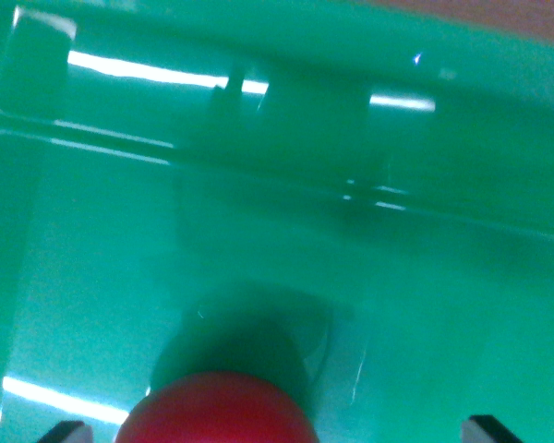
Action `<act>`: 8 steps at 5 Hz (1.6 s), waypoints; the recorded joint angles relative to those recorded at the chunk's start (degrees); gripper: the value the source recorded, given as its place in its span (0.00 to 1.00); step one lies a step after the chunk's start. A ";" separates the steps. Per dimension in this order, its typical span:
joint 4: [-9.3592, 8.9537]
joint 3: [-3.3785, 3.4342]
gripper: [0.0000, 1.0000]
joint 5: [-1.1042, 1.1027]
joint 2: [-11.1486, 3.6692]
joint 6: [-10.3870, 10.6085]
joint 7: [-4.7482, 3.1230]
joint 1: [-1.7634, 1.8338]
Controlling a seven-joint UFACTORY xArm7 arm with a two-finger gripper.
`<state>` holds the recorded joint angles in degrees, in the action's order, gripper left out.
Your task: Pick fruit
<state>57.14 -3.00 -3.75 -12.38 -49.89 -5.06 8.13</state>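
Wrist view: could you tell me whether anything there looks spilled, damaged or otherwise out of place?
Nothing stands out. The green container looks glossy, with no spill or crack visible, and the red fruit sits at the bottom edge between the fingertips. The picture is blurred, so fine damage could go unseen.

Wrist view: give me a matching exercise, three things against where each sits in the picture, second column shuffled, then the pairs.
Things:
1. red fruit
2. green bin
3. brown strip of surface

Places:
A. top right corner of the picture
B. bottom edge, left of centre, between two dark fingertips
C. fills nearly the whole picture, glossy with white reflections

Pairs: 1-B, 2-C, 3-A
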 joint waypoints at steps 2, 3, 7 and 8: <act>-1.69 -0.03 0.00 0.02 -0.69 1.82 -0.20 0.28; -1.69 -0.03 0.00 0.02 -0.69 1.82 -0.20 0.28; -4.47 -0.07 0.00 0.06 -1.83 4.83 -0.53 0.73; -5.35 -0.08 0.00 0.07 -2.19 5.79 -0.63 0.88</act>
<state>51.79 -3.08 -3.67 -14.57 -44.11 -5.69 9.01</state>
